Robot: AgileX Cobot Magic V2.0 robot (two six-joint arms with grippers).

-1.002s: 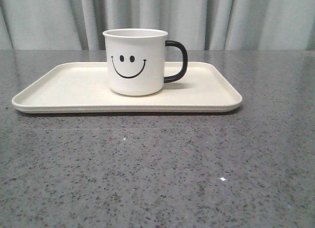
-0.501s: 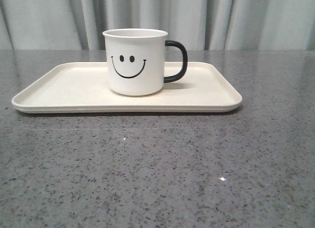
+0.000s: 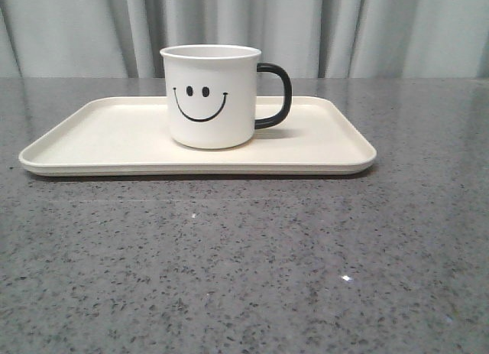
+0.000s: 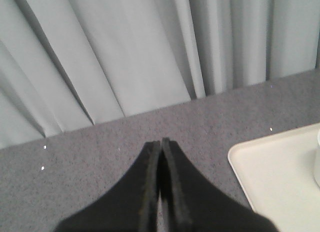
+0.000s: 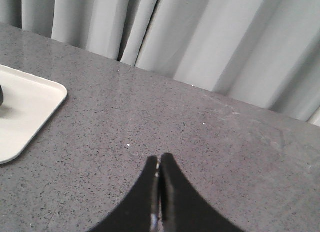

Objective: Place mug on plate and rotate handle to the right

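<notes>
Nothing has shifted since a moment ago: the white cylindrical mug with the black smiley face (image 3: 210,96) stands upright exactly where it stood, on the large cream rectangular plate with rounded corners and a low rim (image 3: 92,132), slightly left of its middle, face toward the camera. Its glossy black C-shaped handle (image 3: 276,95) points to the right. Neither arm shows in the front view. The left gripper (image 4: 161,144), black fingers pressed together with nothing between them, hangs over bare tabletop just off the plate's left end. The right gripper (image 5: 160,159) is likewise closed and empty, over the table off the plate's right end. The plate rests on a dark grey speckled stone-look tabletop (image 3: 252,270), faintly glossy, and pale grey pleated curtains (image 3: 359,29) hang behind the table.
</notes>
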